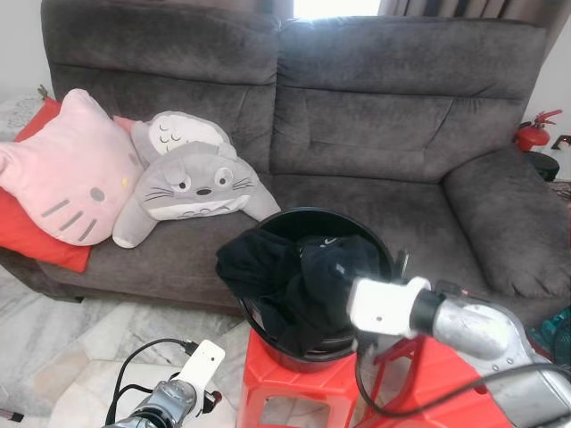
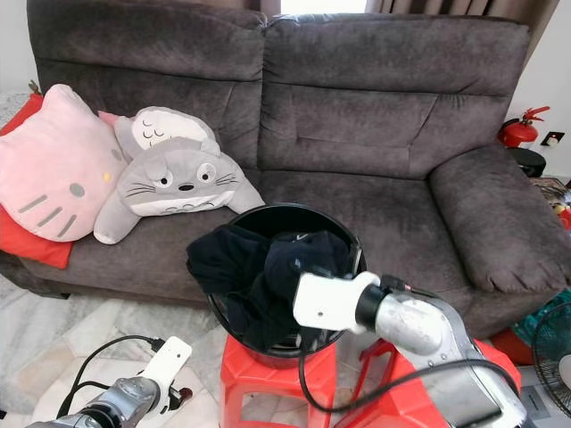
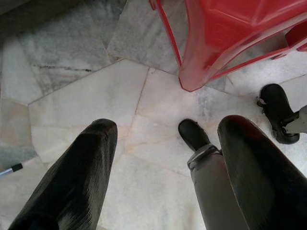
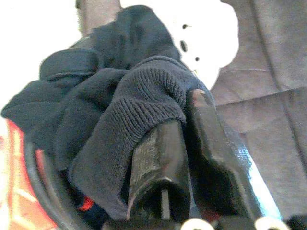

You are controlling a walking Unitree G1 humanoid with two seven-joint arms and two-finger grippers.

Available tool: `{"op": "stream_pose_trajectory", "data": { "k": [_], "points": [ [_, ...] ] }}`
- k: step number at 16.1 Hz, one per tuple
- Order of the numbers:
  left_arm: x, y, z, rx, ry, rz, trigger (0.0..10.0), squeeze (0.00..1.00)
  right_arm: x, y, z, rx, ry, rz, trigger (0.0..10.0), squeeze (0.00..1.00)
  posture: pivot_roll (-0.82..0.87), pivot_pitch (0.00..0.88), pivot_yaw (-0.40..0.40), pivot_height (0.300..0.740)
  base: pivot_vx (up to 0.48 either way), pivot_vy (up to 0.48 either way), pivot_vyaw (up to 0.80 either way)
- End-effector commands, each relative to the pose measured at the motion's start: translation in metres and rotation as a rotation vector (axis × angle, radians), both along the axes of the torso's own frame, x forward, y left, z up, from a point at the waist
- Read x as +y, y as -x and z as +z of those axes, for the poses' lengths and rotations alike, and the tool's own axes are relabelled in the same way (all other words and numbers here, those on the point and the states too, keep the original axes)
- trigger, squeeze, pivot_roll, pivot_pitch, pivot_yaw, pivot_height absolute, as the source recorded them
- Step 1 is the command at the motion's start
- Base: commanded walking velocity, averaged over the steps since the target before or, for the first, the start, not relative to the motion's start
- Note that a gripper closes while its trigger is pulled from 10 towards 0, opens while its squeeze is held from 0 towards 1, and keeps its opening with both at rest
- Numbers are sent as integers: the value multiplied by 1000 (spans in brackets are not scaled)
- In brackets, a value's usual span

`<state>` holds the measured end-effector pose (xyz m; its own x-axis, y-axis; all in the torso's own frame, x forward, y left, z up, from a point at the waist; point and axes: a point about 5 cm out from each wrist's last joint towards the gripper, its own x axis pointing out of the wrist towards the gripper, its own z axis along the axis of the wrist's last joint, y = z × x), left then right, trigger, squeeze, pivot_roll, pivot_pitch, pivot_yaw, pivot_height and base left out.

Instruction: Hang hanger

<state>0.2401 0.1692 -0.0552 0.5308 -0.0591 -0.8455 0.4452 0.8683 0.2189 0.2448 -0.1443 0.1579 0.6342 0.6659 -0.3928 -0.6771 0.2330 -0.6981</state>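
Right gripper (image 4: 184, 143), on its silver arm reaching in from the right, pinches a fold of the dark knitted garment (image 1: 285, 276) between its two black fingers, narrowly closed, the clothing heaped in and spilling over the left rim of the round black bucket (image 1: 379, 245). Behind stands the wide dark grey fabric sofa (image 1: 375, 116), its left end carrying a pink cat-face cushion (image 1: 67, 178) and a grey plush creature (image 1: 192, 187), while the bucket sits on a red plastic stool (image 1: 294, 383). Left gripper (image 3: 163, 158) hangs low over the pale marble floor (image 3: 81, 100), fingers spread wide and empty; no hanger can be made out.
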Motion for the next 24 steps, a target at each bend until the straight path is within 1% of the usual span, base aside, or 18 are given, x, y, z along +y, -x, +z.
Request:
{"op": "stream_pose_trajectory", "data": {
  "k": [1,2,6,9,10,11,12,14,15,16,18,19,20,21,22,23,24],
  "points": [
    [0,-1,1,5,-14,-12,10000,0,3,7,2,35,3,40,0,0,-219,0,-44,740,0,0,0],
    [0,-1,1,6,-14,-12,10000,0,3,12,0,82,8,65,0,0,-219,0,-44,740,0,0,0],
    [0,-1,0,9,-16,-16,10000,0,8,20,1,156,8,121,0,0,-221,0,-43,740,0,0,0],
    [-1,-1,0,9,-18,-16,10000,0,14,24,4,179,-13,157,0,0,-219,0,-43,740,0,0,0],
    [-1,-1,0,8,-20,-15,10000,0,15,18,11,132,-47,140,0,0,-219,0,-43,740,0,0,0],
    [-1,-1,0,8,-20,-15,10000,0,15,17,13,122,-52,135,0,0,-219,0,-43,740,0,0,0],
    [0,-1,0,7,-22,-14,10000,0,11,6,21,44,-77,74,0,0,-221,0,-39,740,0,0,0],
    [0,-1,0,8,-24,-16,10000,0,-5,-15,33,-79,-66,-49,0,0,-221,0,-39,740,0,0,0],
    [1,0,0,9,-24,-15,10000,0,-15,-21,36,-105,-45,-96,0,0,-220,0,-38,740,0,0,0],
    [1,0,0,9,-24,-14,10000,0,-20,-22,37,-113,-11,-108,0,0,-220,0,-38,740,0,0,0],
    [1,0,0,11,-24,-12,10000,0,-46,-32,43,-162,81,-203,0,0,-222,0,-37,740,0,0,0],
    [1,0,0,12,-24,-12,10000,0,-51,-34,44,-170,92,-218,0,0,-222,0,-37,740,0,0,0],
    [2,1,0,13,-25,-12,10000,0,-59,-34,46,-142,119,-212,0,0,-223,0,-34,740,0,0,0],
    [2,1,-1,14,-25,-13,10000,0,-59,-30,47,-90,111,-165,0,0,-223,0,-34,740,0,0,0],
    [2,1,-1,14,-25,-13,10000,0,-57,-28,48,-72,102,-146,0,0,-223,0,-34,740,0,0,0],
    [2,1,-1,14,-26,-12,10000,0,-50,-24,48,-25,83,-88,0,0,-222,0,-32,740,0,0,0],
    [2,1,-1,14,-26,-11,10000,0,-39,-17,46,46,58,-10,0,0,-222,0,-32,740,0,0,0]
  ]
}}
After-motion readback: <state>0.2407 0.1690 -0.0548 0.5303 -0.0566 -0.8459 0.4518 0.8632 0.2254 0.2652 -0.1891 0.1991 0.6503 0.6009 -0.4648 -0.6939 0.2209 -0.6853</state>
